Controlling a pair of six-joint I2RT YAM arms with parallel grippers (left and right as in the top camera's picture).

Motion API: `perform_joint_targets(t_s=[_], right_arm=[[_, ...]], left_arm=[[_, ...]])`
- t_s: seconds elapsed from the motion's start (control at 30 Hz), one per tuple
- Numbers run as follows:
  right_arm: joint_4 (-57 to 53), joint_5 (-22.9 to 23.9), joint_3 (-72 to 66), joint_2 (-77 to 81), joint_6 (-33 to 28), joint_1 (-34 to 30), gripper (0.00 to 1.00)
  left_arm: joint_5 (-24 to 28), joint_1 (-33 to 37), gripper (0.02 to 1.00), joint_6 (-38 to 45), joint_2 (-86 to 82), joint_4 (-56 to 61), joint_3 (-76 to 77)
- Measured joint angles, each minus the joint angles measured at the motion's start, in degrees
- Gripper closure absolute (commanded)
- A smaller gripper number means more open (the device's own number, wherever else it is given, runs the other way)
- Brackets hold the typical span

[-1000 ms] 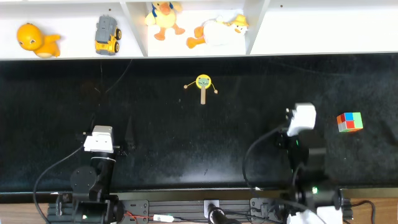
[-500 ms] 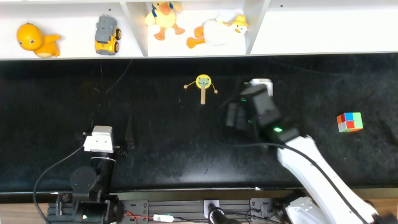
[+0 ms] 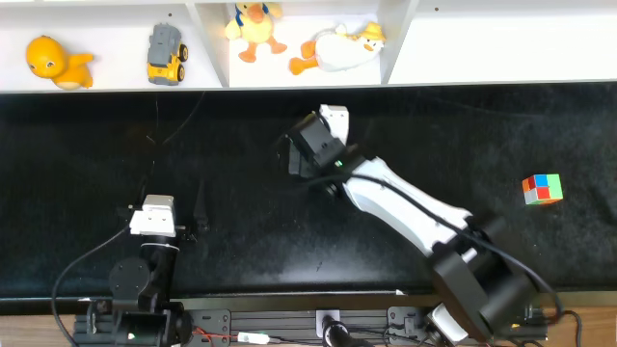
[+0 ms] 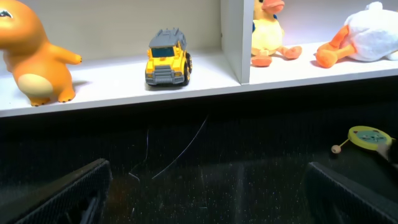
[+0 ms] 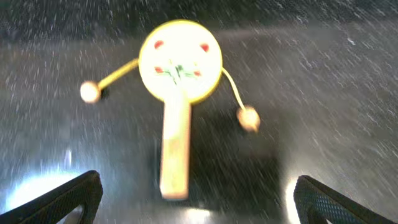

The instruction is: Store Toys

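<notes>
My right tool (image 5: 198,206) hovers directly over the rattle drum (image 5: 179,62), which lies flat on the black surface (image 3: 87,183) just short of the white shelf (image 3: 482,43). I hold my fingers spread wide, one on either side of its wooden handle, ready to pinch the narrow width. My left tool (image 4: 205,199), also wide, rests near its base, out of the way.

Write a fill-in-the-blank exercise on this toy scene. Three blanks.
1. The right gripper hangs over the drum rattle with its jaws ____.
2. The orange figure shares its shelf compartment with the toy ____.
3. The cube lies on the black table, on the ____ arm's side.
Missing words: open; truck; right.
</notes>
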Motion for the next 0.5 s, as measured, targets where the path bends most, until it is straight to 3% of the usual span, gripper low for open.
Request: perform_joint_targets(t_s=[0.23, 0.37, 0.5], right_arm=[[-0.15, 0.55, 4.92, 6.4, 0.59, 0.0, 0.084], [-0.13, 0.59, 5.55, 7.32, 1.11, 0.0, 0.257], [-0.2, 0.59, 5.6, 7.39, 1.2, 0.0, 0.268]], left_arm=[[0.0, 0.0, 0.02, 0.0, 0.02, 0.0, 0.0], [0.0, 0.0, 0.02, -0.02, 0.02, 0.0, 0.0], [0.0, 0.0, 0.02, 0.0, 0.02, 0.0, 0.0]])
